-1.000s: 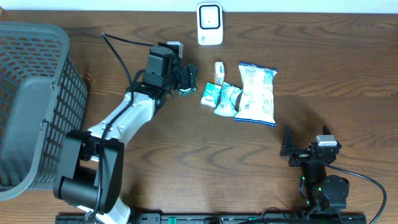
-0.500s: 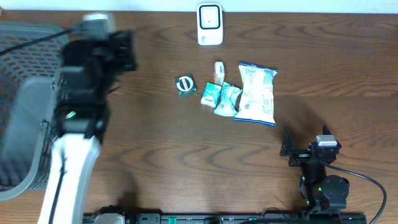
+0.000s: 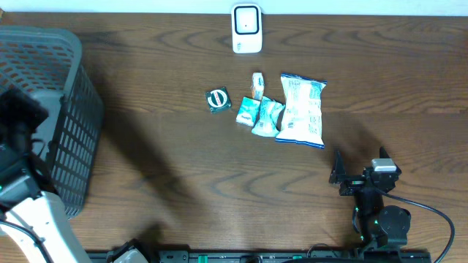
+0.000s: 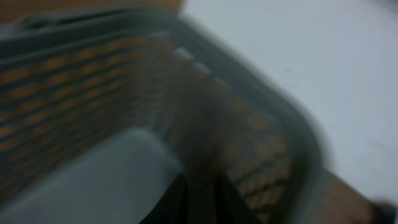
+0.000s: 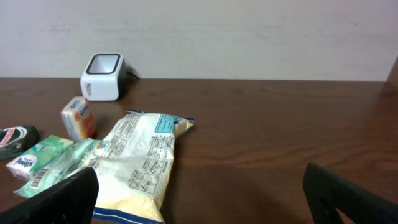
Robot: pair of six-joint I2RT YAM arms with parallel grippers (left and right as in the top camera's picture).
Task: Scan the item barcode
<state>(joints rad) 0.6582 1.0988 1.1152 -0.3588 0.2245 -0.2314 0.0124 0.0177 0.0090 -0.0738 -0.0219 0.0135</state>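
Left fingers (image 4: 198, 202) have swung to the basket (image 3: 77, 124), grip lost in blur; right fingers (image 5: 199, 196) gape empty, well short of the probably light green packet (image 3: 217, 100), best pinched edgewise.

Item count, table surface:
- Barcode scanner (image 3: 246, 28): 1
- Mesh basket (image 3: 77, 124): 1
- Large snack bag (image 3: 302, 109): 1
- Teal packets (image 3: 247, 111): 2
- Small carton (image 3: 257, 85): 1
- Dark green packet (image 3: 218, 100): 1
- Robot arms (image 3: 379, 219): 2

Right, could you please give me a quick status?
Right claw open. Left claw at basket, state unclear. Green packet on table, unheld. Scanner unobstructed.
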